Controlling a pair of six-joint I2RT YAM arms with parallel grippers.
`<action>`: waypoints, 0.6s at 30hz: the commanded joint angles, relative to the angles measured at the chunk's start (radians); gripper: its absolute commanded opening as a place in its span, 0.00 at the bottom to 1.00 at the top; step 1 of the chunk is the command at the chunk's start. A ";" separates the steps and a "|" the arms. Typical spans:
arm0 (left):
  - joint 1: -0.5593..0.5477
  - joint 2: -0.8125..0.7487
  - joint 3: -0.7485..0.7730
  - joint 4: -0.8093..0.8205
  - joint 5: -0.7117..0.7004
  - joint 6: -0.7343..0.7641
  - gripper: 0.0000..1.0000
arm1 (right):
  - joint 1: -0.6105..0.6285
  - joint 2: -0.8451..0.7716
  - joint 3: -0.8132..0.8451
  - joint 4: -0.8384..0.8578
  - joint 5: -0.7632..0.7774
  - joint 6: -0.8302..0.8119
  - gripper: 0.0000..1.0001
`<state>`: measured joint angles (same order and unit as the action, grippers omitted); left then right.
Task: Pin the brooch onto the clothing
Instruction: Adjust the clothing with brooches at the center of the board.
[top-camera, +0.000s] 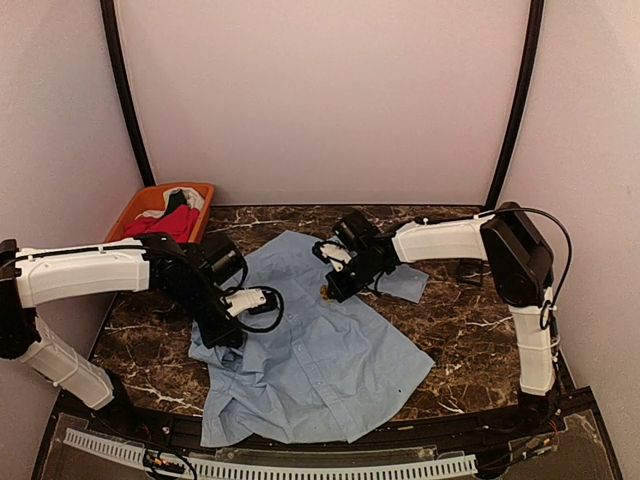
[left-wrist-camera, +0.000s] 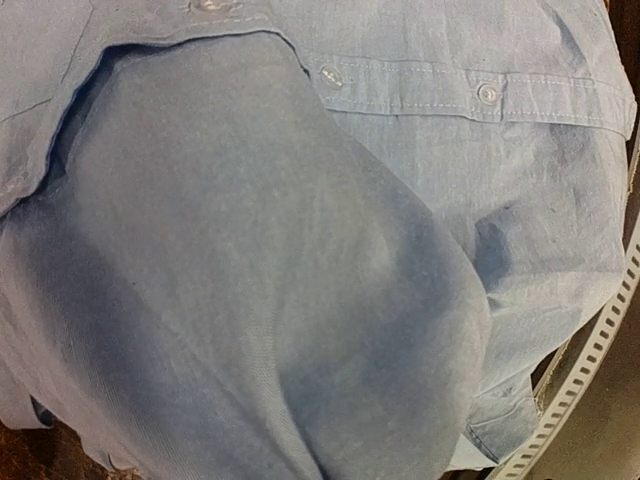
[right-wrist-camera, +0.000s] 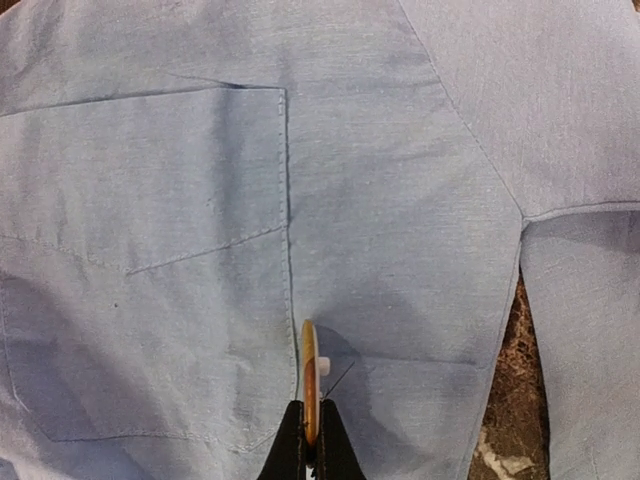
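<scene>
Right gripper (right-wrist-camera: 311, 452) is clamped on a thin tan flat brooch (right-wrist-camera: 308, 362), held edge-on | brooch is set upright against a light blue plain-fabric button-up shirt (right-wrist-camera: 400, 200), just beside the shirt's chest pocket (right-wrist-camera: 150, 250) | left gripper (top-camera: 222, 333) is closed, tucked under the shirt's edge; any fabric pinched cannot be told | shirt is spread over a dark marble table (top-camera: 455, 330)

I see the light blue button-up shirt (top-camera: 320, 360) spread front-up on the dark marble table (top-camera: 470, 330), rumpled, collar towards the far side; the brooch (right-wrist-camera: 309, 372), a thin tan disc seen edge-on with a white back piece and a fine pin, stands upright just beside the chest pocket (right-wrist-camera: 150, 260) seam, pinched by the right gripper (right-wrist-camera: 311, 425)
</scene>
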<state>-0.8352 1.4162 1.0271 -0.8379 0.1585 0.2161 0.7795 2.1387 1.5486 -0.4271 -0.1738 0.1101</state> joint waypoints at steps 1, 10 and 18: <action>-0.008 -0.069 -0.015 -0.060 0.040 -0.024 0.01 | -0.014 0.049 0.005 -0.064 0.067 -0.006 0.00; -0.009 -0.058 -0.005 -0.070 -0.048 -0.035 0.11 | -0.086 0.026 -0.013 -0.063 0.078 0.007 0.00; -0.008 0.026 0.009 -0.060 -0.085 0.000 0.02 | -0.146 0.007 -0.026 -0.064 0.094 0.005 0.00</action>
<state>-0.8364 1.4033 1.0241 -0.8684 0.1143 0.1944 0.6678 2.1414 1.5547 -0.4263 -0.1513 0.1116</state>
